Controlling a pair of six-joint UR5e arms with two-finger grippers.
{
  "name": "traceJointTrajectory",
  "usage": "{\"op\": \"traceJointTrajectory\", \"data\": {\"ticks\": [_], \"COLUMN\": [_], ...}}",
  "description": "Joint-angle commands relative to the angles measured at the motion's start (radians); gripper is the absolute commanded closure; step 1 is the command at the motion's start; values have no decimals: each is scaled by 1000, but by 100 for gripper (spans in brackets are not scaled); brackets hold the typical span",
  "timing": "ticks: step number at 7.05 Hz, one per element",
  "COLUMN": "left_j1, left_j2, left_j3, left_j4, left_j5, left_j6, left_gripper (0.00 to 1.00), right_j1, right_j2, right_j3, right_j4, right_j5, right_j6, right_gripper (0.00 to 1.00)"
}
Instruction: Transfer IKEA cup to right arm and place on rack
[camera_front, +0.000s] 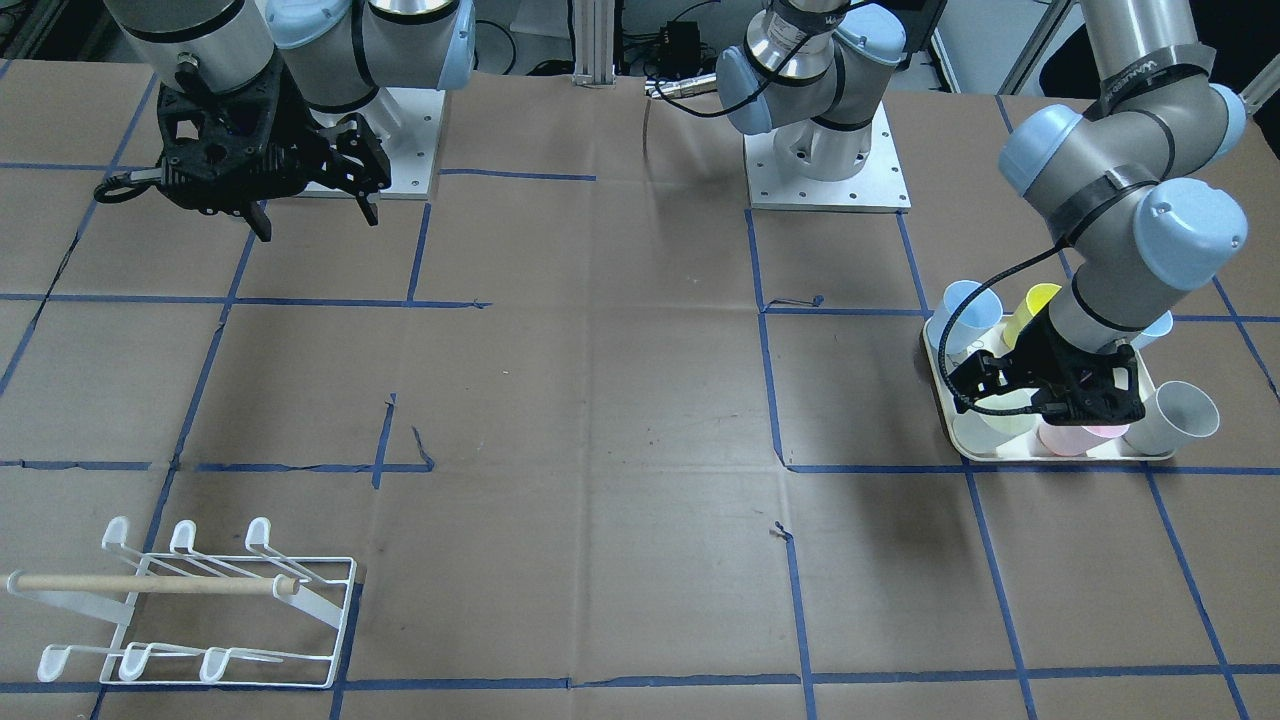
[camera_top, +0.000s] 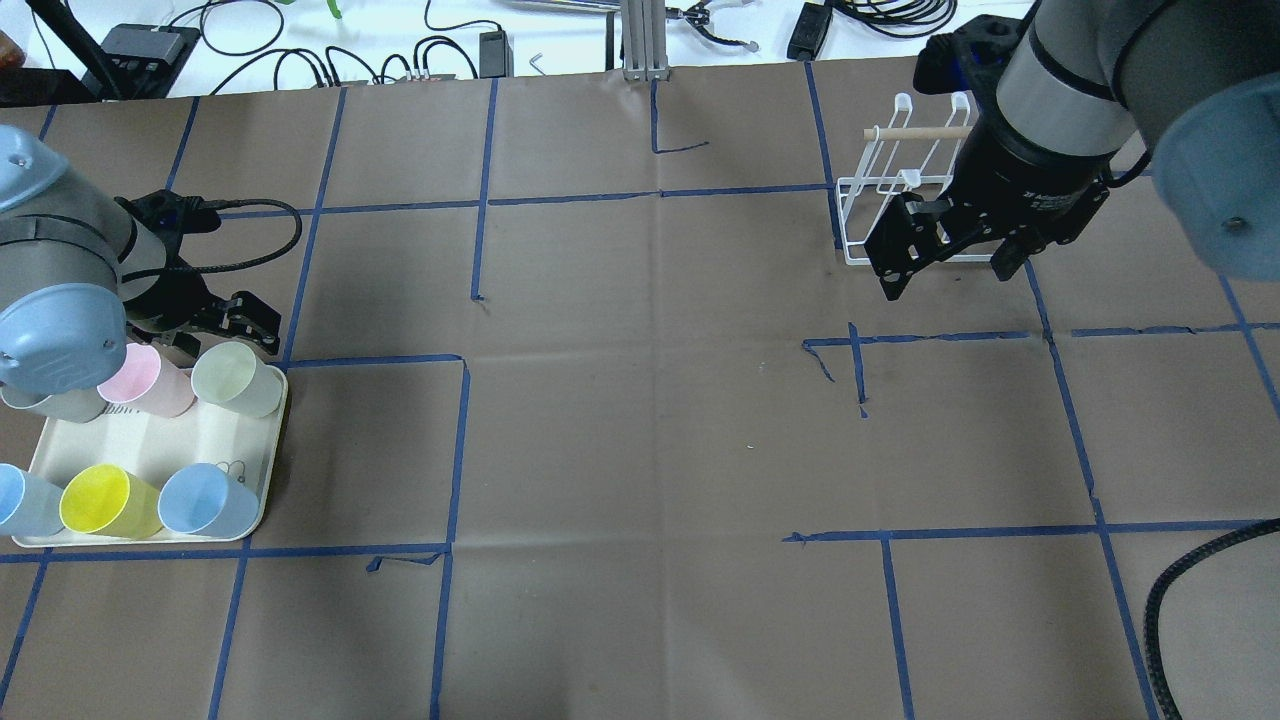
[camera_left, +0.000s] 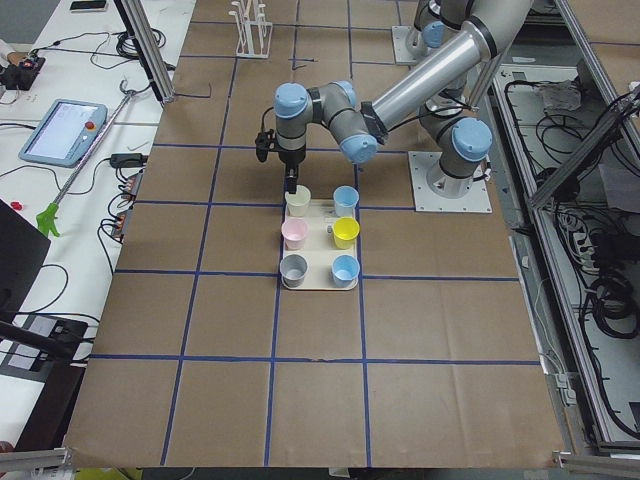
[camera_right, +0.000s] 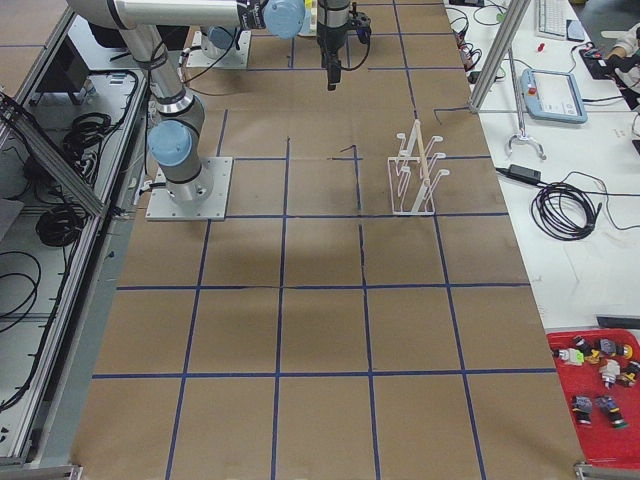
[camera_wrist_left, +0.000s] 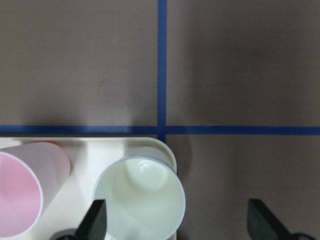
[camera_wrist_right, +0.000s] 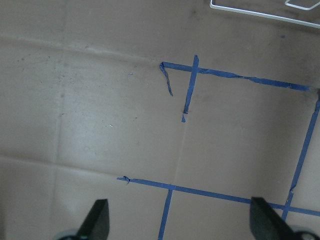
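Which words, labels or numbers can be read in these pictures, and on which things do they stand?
No text can be read with certainty.
Black band on the left arm: white letters, too blurred to read.
Black wrist above the right gripper: white print, too small.
Tray: dark print beside the pink cup, too small.

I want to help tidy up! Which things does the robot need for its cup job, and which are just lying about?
Needed: pale green cup, left gripper, right gripper, rack.
Lying about: pink cup, yellow cup, grey cup, tray, tablet, cables.
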Motion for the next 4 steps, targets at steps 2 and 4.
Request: {"op": "traceJointTrajectory", "data": {"ticks": [2, 4], "left_j1": [0, 2], "left_j2": [-19, -16], "left_j3": [-43, -44], "left_j4": [7, 5], "left_j5": [3, 7], "left_j6": [2, 2], "left_gripper": [1, 1], "right_j1": [0, 0], "right_j2": [0, 0], "right_j3": [1, 1], "right_j4": [0, 0], "right_j5": [0, 0], "right_j6": [-1, 1], "right_gripper": [0, 0]}}
